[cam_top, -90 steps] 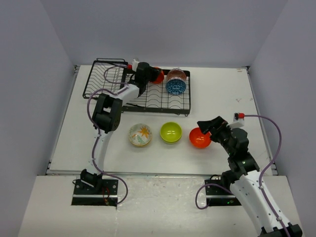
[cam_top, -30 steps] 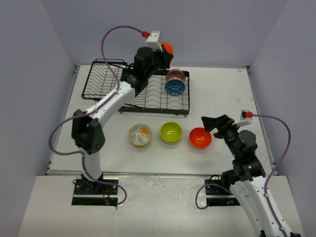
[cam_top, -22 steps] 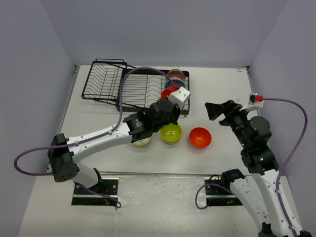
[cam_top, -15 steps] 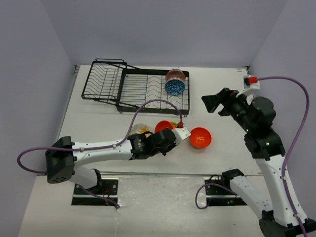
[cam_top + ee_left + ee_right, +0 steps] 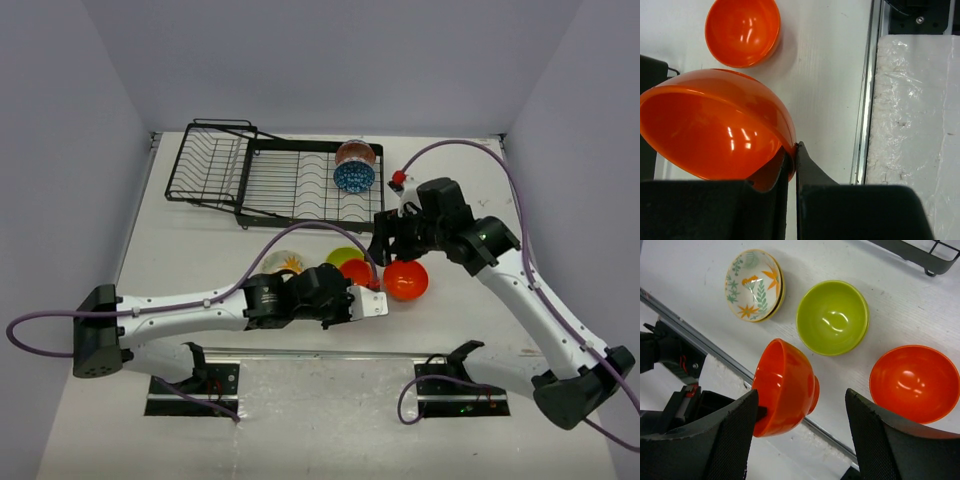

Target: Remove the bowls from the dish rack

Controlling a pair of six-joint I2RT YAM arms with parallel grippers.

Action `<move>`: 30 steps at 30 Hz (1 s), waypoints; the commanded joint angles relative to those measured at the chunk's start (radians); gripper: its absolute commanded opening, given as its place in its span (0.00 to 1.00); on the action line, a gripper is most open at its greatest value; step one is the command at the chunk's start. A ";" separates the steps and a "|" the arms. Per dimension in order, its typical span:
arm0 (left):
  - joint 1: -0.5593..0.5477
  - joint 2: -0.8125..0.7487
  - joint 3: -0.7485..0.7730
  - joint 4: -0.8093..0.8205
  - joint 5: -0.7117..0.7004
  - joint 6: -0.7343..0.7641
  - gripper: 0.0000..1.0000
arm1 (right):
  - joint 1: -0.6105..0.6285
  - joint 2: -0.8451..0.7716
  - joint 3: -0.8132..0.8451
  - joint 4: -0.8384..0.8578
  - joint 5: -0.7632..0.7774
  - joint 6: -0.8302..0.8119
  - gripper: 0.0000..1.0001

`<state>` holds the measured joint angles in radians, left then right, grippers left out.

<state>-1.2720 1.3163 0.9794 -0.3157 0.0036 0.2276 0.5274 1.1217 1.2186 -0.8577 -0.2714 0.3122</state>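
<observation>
My left gripper (image 5: 792, 152) clamps only the thin rim of the tilted orange bowl (image 5: 715, 130); a slip here, near the edge of the table (image 5: 830, 75), could send it off.

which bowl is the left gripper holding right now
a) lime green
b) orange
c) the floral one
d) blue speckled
b: in the left wrist view the left gripper pinches the rim of an orange bowl, while in the right wrist view the lime green bowl and the floral bowl sit free on the table.
</observation>
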 commanded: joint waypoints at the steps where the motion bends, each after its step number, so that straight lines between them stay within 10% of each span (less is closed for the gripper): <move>1: -0.003 0.029 0.096 -0.041 0.064 0.084 0.00 | 0.031 0.001 -0.005 -0.052 0.052 -0.032 0.70; 17: -0.003 0.083 0.193 -0.082 -0.065 0.110 0.00 | 0.134 0.133 -0.018 -0.098 0.239 -0.005 0.43; 25: -0.001 0.078 0.203 -0.049 -0.177 0.099 0.00 | 0.144 0.138 -0.011 -0.043 0.219 0.005 0.00; 29: -0.001 0.075 0.205 -0.008 -0.301 0.058 0.49 | 0.138 0.104 -0.024 0.014 0.253 0.027 0.00; 30: -0.001 0.070 0.206 -0.003 -0.326 0.055 0.99 | 0.134 0.090 -0.031 0.040 0.264 0.031 0.00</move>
<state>-1.2819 1.4063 1.1584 -0.3828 -0.1741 0.3084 0.6655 1.2659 1.1831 -0.8970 -0.0132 0.2993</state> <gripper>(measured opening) 0.595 0.058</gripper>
